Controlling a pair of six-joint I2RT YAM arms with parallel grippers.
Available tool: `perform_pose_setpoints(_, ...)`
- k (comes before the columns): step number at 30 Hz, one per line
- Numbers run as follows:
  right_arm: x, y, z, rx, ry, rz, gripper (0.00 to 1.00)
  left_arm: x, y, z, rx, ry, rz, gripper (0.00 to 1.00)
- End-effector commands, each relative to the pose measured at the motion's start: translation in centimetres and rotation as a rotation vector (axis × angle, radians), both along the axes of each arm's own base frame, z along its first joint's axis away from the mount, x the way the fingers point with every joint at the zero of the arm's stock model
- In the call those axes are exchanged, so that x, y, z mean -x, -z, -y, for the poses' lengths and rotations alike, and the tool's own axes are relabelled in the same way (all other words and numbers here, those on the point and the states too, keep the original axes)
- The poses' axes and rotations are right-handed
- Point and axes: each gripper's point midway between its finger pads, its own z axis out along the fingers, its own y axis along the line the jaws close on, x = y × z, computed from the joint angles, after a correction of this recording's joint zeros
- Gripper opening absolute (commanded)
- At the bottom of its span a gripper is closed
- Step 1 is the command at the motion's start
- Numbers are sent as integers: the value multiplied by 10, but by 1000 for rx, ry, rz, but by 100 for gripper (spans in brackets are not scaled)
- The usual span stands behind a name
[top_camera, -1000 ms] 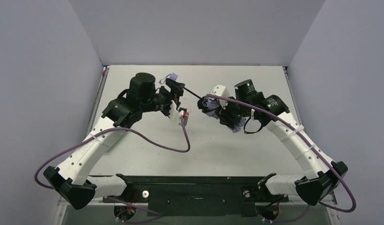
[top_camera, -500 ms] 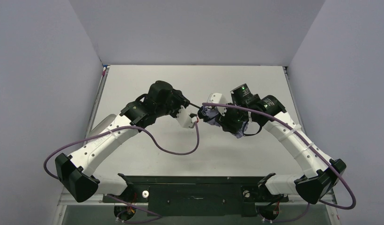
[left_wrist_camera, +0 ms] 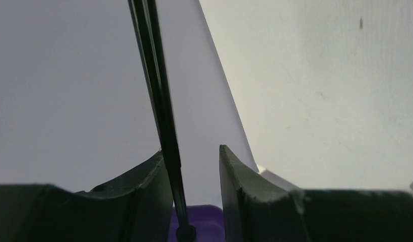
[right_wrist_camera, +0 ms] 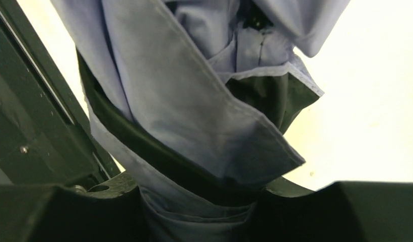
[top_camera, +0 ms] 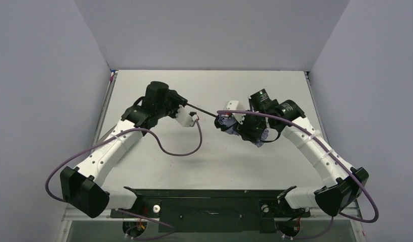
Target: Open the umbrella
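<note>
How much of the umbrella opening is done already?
Done: the umbrella's shaft is stretched out between both grippers. In hand: the left gripper holds the handle; the right gripper clamps the canopy. Left: the canopy is bunched, not spread yet.

The table [top_camera: 219, 166] is a pale off-white slab with a few tiny dark specks. A black plate [top_camera: 214, 207] lies along the middle of its near edge. Something small and red [top_camera: 113, 75] sits at the far left corner.

even overhead light, soft shadows; wrist views blurred close-up, right background overexposed.
</note>
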Motion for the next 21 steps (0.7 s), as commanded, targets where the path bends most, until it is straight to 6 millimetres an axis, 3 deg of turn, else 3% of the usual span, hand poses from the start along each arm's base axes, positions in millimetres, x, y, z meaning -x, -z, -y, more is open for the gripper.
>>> perform_pose_setpoints(1, 30, 11, 44, 130, -6, -104, 0, -32, -24, -81, -58, -224, 116, 33)
perform_pose_setpoints(10, 44, 29, 68, 200, -11, -198, 0, -43, -14, -112, -89, -263, 114, 33)
perform_pose_setpoints(21, 41, 23, 61, 160, -11, -197, 0, -49, -12, -108, -82, -240, 104, 33)
